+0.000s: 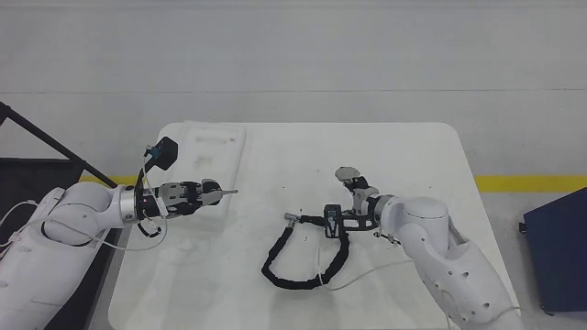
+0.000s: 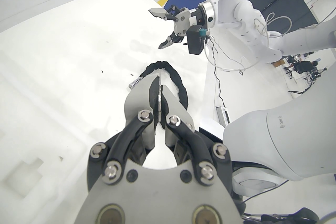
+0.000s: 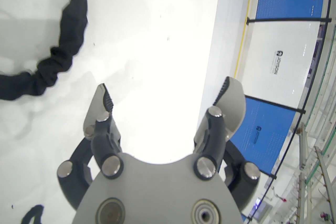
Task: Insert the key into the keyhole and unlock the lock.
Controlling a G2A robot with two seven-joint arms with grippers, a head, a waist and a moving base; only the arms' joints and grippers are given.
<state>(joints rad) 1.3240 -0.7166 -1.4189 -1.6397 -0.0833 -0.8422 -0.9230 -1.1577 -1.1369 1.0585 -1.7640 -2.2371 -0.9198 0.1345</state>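
**Tools.** The left tool [image 2: 158, 84] is clenching the key [image 2: 159, 101] edge-on between its pads. In the top view the key's blade is projecting to the right from the tool at left of centre. Judgement: gripping the head this way is leaving the blade free for insertion. The right tool [image 3: 165, 91] is standing released, its fingers spread wide and grasping nothing.

**Task item.** The cable lock [image 1: 275, 270], in a black fabric sleeve, is lying looped on the white worktop [image 1: 404, 156] at lower centre of the top view, between the two arms. Its metal end [image 2: 134, 83] is pointing toward the key but sitting well apart from it. I cannot tell where the keyhole is facing.

**Placement.** The right tool is moving near the loop's right side, and contact cannot be confirmed. Judgement: it is moving in to steady the lock while the key is being held still. A white foam tray [image 1: 215, 142] is occupying the worktop's upper left.

**Markings.** No writing is showing on the key or the lock. Printed marks are appearing on the blue and white wall panels [image 3: 286, 57] at the right of the right wrist view.
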